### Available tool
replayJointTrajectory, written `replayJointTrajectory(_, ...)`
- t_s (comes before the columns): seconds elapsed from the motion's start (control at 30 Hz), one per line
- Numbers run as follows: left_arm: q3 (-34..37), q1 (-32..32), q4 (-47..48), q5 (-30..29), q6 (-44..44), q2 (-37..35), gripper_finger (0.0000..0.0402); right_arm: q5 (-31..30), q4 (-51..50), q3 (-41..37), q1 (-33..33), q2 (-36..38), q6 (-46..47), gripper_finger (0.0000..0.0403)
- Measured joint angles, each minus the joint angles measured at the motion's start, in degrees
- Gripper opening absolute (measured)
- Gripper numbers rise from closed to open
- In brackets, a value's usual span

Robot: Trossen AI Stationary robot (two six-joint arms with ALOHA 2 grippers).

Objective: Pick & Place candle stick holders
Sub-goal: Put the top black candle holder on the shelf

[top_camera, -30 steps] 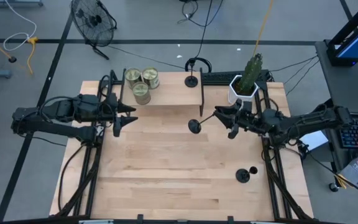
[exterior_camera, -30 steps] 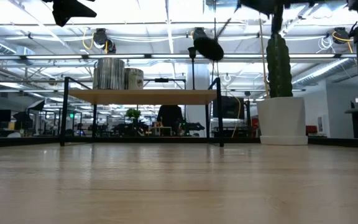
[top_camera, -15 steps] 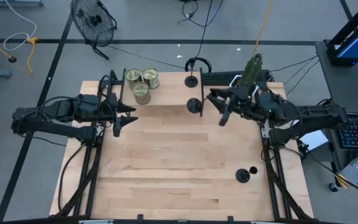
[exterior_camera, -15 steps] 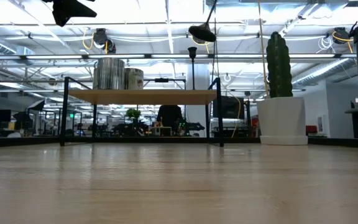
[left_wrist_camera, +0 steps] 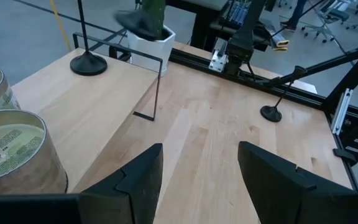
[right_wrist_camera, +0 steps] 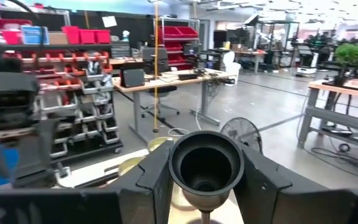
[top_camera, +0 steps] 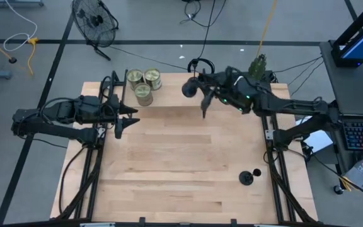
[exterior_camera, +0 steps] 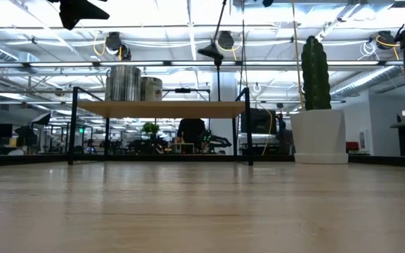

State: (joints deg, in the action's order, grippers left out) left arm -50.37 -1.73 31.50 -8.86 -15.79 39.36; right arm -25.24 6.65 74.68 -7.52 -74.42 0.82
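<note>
The right tool [top_camera: 201, 94] pinched a slim black metal candle holder [top_camera: 188, 89] above the wooden shelf [top_camera: 169, 98]; one holder [top_camera: 194, 81] stood there, another [top_camera: 246, 178] waited on the bench [top_camera: 181, 164]; left tool [top_camera: 123, 118] spread.

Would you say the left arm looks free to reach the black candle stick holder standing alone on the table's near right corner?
Probably not easily: the left gripper is open and empty, and bare wooden table lies between, but that black candle stick holder stands at the far right edge, so the stretch looks long.
</note>
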Motion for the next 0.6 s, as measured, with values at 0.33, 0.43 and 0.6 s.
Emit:
replayJointTrajectory(0.33,0.0,0.0,0.01,0.0,0.07,0.01,0.0216,6.57,0.36,7.69,-5.02,-9.69,0.81,0.0128)
replayJointTrajectory(0.43,0.0,0.01,-0.01,0.0,0.07,0.01,0.0216,7.96,0.53,9.66,-6.16,-11.97,0.57,0.0129)
replayJointTrajectory(0.6,0.0,0.01,0.0,0.0,0.1,0.0,0.0216,8.18,0.34,10.25,-7.89,-14.46,0.69,0.013)
